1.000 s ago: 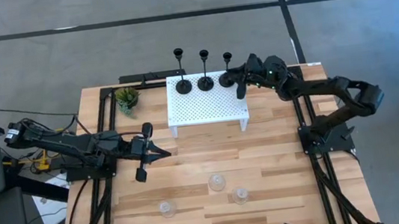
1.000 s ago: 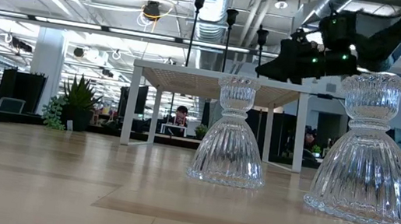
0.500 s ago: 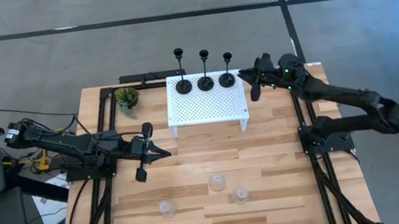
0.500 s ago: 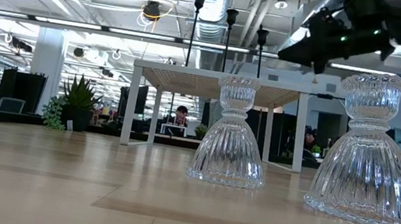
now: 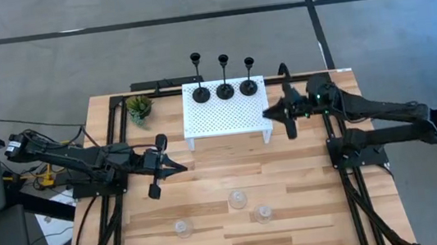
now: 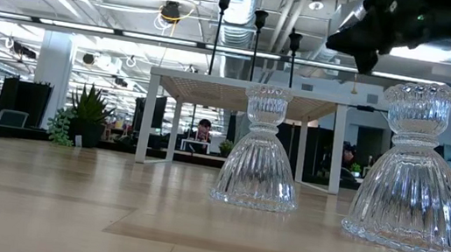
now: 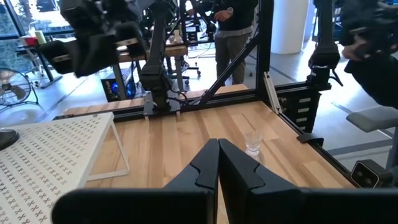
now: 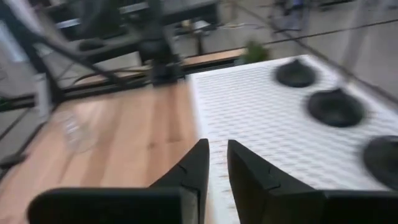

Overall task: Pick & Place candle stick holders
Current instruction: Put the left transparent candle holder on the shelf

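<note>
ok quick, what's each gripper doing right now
left gripper: closed, empty, over the table.
right gripper: slightly open, empty, beside the white rack.

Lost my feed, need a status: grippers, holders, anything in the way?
Left gripper shut, idle. Right gripper empty beside white rack. Three black holders on rack; three glass holders on table. Nothing blocking.

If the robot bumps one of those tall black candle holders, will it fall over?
Probably, if knocked high up: each black candle holder has a thin tall stem. Its round flat base should help against small nudges. It stands on the white rack, so it could drop.
</note>
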Action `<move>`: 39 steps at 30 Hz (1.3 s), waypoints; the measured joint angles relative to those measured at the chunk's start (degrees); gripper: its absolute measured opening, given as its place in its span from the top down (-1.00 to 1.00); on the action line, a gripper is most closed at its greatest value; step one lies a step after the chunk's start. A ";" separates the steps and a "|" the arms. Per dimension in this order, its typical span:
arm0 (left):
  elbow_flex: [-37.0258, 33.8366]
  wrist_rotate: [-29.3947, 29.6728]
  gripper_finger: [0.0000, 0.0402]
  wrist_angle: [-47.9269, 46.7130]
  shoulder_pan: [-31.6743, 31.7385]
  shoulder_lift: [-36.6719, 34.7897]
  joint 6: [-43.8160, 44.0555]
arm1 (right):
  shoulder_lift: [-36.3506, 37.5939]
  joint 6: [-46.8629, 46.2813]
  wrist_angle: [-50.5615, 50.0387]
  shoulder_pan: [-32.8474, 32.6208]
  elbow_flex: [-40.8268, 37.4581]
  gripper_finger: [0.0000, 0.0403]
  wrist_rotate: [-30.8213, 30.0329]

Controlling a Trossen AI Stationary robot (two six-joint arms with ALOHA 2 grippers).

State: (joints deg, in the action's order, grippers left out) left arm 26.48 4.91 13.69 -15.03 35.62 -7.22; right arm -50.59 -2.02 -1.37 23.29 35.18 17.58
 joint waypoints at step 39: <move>0.00 -4.89 0.97 -6.76 -13.98 8.65 -0.04 | -10.60 -3.27 2.03 -47.13 -0.15 1.00 -46.21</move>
State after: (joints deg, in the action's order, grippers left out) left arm 26.48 0.02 6.93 -29.02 44.27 -7.27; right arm -61.19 -5.29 0.65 -23.84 35.03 -28.62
